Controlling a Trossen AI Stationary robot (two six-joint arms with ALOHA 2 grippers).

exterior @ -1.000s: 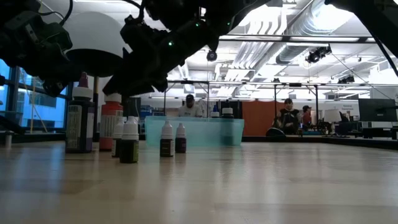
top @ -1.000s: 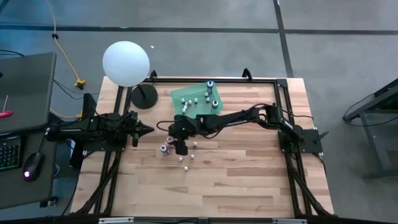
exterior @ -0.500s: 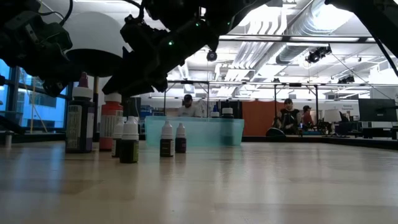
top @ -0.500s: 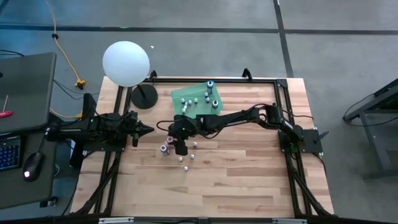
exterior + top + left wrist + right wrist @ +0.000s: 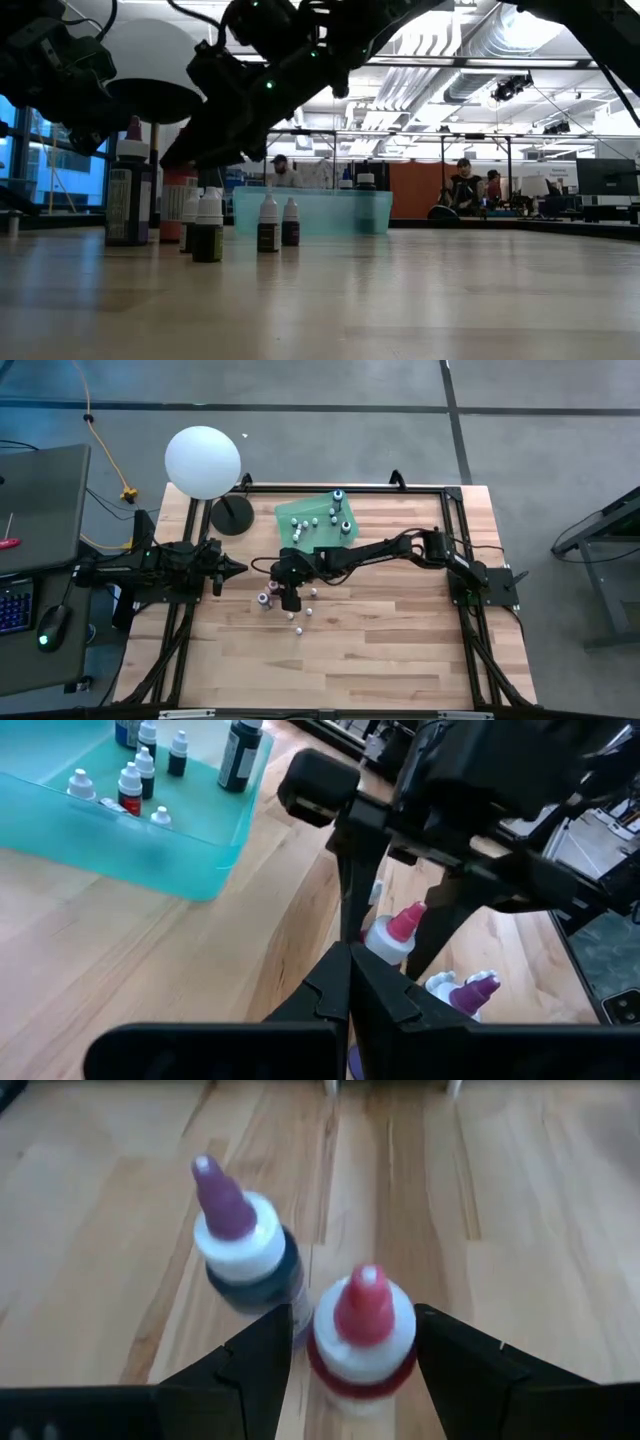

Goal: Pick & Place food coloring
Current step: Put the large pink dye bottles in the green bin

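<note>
Two arms work over the table point(image 5: 400, 650). Left gripper point(image 5: 240, 569) waits with fingers together beside the teal tray point(image 5: 300, 512). Right gripper point(image 5: 352, 1342), near that tray, straddles the red-capped food coloring bottle point(image 5: 362, 1330), fingers spread, not yet gripping; purple-capped bottle point(image 5: 240, 1245) stands close to it.

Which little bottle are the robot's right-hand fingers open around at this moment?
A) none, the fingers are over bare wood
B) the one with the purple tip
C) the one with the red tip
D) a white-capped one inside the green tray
C: in the right wrist view the right gripper has a finger on each side of the red-tipped bottle, while the purple-tipped bottle stands just outside them.
</note>
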